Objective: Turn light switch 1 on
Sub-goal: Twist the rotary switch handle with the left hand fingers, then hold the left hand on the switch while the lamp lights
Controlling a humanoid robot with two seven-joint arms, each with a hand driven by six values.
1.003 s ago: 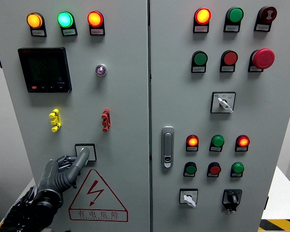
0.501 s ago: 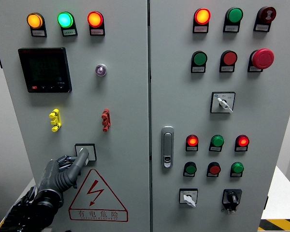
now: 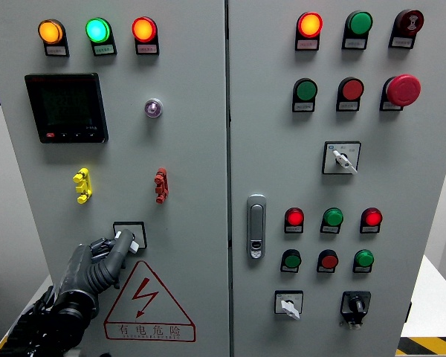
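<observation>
Light switch 1 (image 3: 130,233), a small square rotary selector on a black-framed white plate, sits low on the left door of the grey painted-steel cabinet (image 3: 193,171), just above the red-outlined triangular warning sticker (image 3: 147,303) with its lightning bolt. My left hand (image 3: 97,264), dark grey with ribbed rubbery joints, comes up from the lower left corner; one finger is stretched out straight with its tip touching the switch's knob, the other fingers are curled loosely back, and I grasp nothing. Further up that same door I see a glossy black rectangular meter display (image 3: 66,108), and above it a row of three round domed lamps, amber (image 3: 50,31), green (image 3: 97,30) and orange-red (image 3: 143,29), all lit. Below the display are a yellow plastic clip (image 3: 82,185) and a red one (image 3: 160,185), with a small round indicator lamp higher up above the red one. Right of the vertical door seam is a polished chrome latch handle (image 3: 256,227), oblong and recessed. The right door carries round red and green push buttons and lamps, a bulging red mushroom stop button (image 3: 403,89), a white-handled selector (image 3: 343,158) on a square plate, and at the bottom another white selector (image 3: 288,303) beside a black knob (image 3: 355,303).
</observation>
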